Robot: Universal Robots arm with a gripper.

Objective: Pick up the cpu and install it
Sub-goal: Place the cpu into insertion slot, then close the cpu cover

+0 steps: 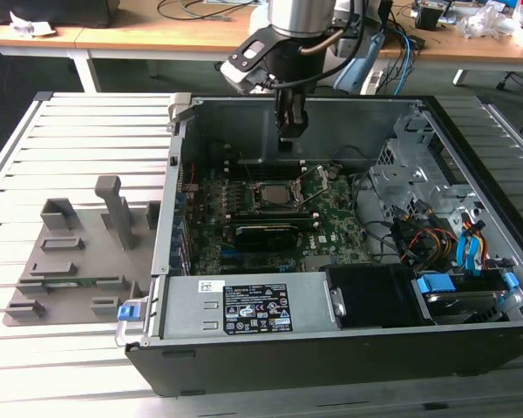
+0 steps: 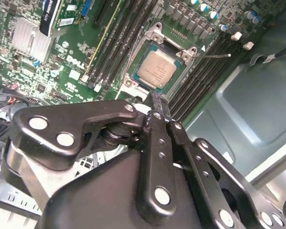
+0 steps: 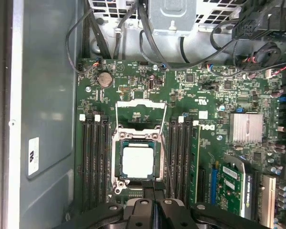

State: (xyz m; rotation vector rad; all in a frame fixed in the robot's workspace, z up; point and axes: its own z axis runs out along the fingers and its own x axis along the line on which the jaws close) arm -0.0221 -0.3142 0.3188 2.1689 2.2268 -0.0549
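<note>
Exterior view, arm vertical, closed pincer hovering over seated cpu.

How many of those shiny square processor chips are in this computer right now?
1. The cpu lies in the socket on the green motherboard, close under the gripper. Others could be hidden behind cables or parts.

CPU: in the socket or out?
In. CPU lies flat inside the socket in both wrist views; plate flipped open.
</note>
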